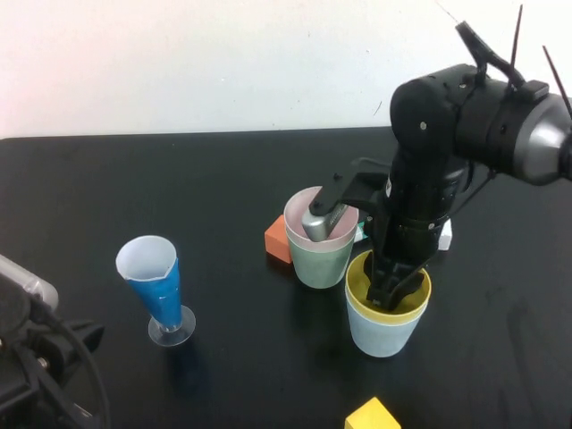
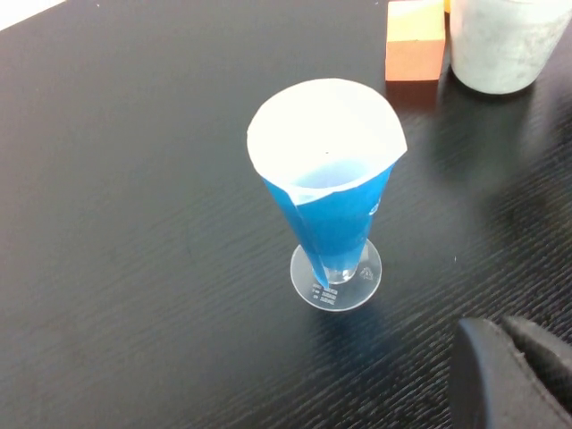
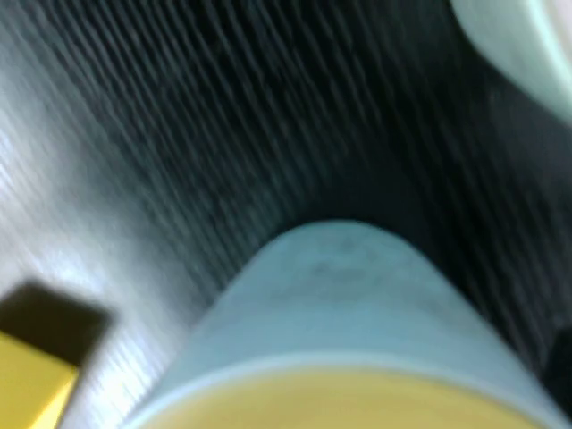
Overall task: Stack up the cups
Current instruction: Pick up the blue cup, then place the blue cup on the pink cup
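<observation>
The black table [image 1: 134, 179] carries two cup stacks [image 1: 386, 323], a blue cone glass [image 1: 156, 286], an orange block [image 1: 277, 239] and a yellow block [image 1: 373, 415].

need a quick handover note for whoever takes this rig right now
Right gripper: down inside the yellow cup; whether it grips is unclear.
Left gripper: shut, parked at the near left by the blue cone glass.
Done: yellow cup nested in light blue cup; pink cup nested in green cup. The two stacks stand side by side.
Left: lift one pair into the other.
</observation>
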{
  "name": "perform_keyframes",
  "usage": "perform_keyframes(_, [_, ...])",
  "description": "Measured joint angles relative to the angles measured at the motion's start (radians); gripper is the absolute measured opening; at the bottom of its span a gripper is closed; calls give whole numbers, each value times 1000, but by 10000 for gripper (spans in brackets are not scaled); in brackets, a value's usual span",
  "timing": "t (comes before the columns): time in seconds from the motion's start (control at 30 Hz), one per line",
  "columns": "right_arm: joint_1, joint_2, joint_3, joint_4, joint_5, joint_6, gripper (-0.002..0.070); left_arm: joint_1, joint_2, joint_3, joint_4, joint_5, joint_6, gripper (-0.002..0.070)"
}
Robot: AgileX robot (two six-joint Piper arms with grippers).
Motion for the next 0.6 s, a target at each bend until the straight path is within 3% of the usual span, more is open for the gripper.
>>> perform_keyframes(0.23, [0, -90, -16, -16, 4, 9, 232, 0, 0, 0, 0, 0, 0, 0])
perform_keyframes(0.6, [0, -263, -209, -41, 27, -6, 232, 0, 0, 0, 0, -4, 0, -1])
